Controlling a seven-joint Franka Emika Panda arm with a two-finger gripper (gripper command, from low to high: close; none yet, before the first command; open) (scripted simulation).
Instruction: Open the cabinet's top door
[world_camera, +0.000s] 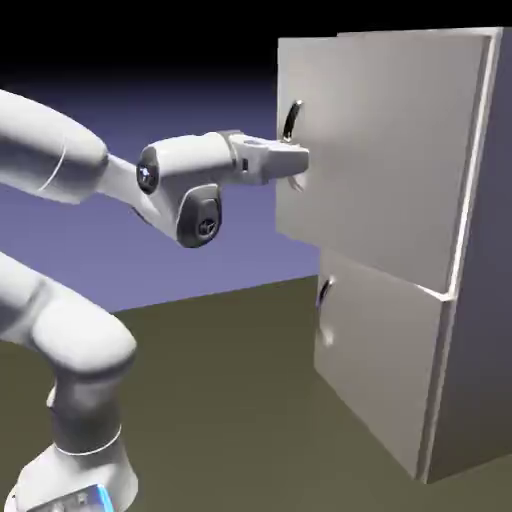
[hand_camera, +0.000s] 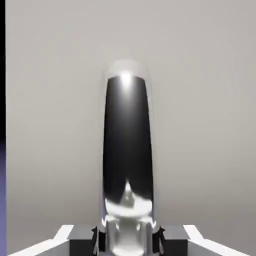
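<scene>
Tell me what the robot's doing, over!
Hand shut on the top door's handle. Top door swung partly open from the cabinet. Nothing in the way. Over.

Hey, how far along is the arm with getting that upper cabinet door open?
Done: the gripper has its jaws shut on the thin dark curved bar handle, which fills the hand view between them. In hand: the larger upper light-grey door panel already stands swung out, its handle edge jutting past the shorter lower panel of the tall light-grey cabinet. Left: probably more pulling for a wider opening.
</scene>
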